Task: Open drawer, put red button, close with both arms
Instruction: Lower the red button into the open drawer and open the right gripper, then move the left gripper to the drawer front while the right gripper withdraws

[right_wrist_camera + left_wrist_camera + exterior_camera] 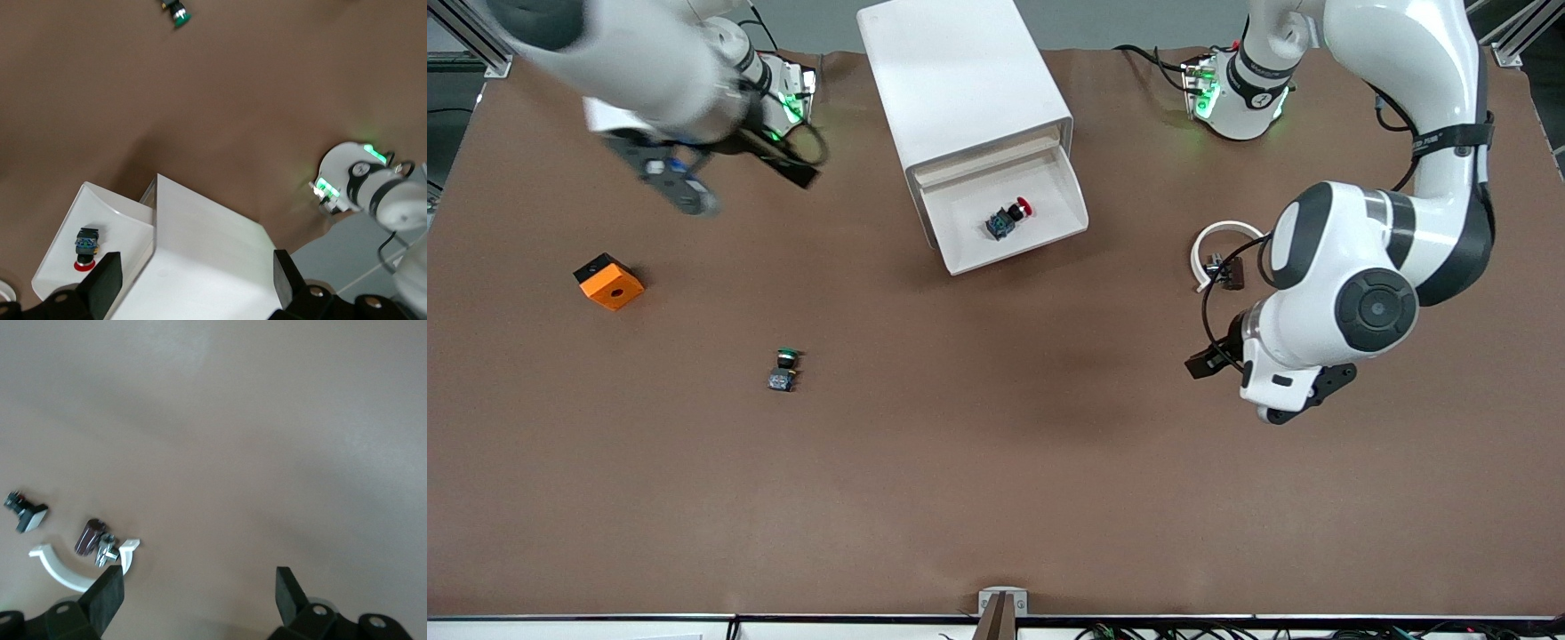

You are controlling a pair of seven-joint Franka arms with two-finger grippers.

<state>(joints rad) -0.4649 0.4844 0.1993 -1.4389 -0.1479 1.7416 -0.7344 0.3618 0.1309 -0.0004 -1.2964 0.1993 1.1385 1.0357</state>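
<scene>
Red button (1010, 218): one, in drawer (1049, 233); one green button (783, 369).

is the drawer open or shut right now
Open. The drawer is pulled out of the white cabinet, its tray showing, with the red button lying inside; neither gripper touches it.

Even, bright overhead light, soft shadows; the right arm (631, 62) motion-blurred.

Small push-button switch w/ round red cap, black-and-blue body (1009, 219) (86, 248): lying on its side inside pulled-open white plastic drawer (1069, 213) (100, 200) of white box cabinet (960, 80) (207, 267), near drawer's middle.
</scene>
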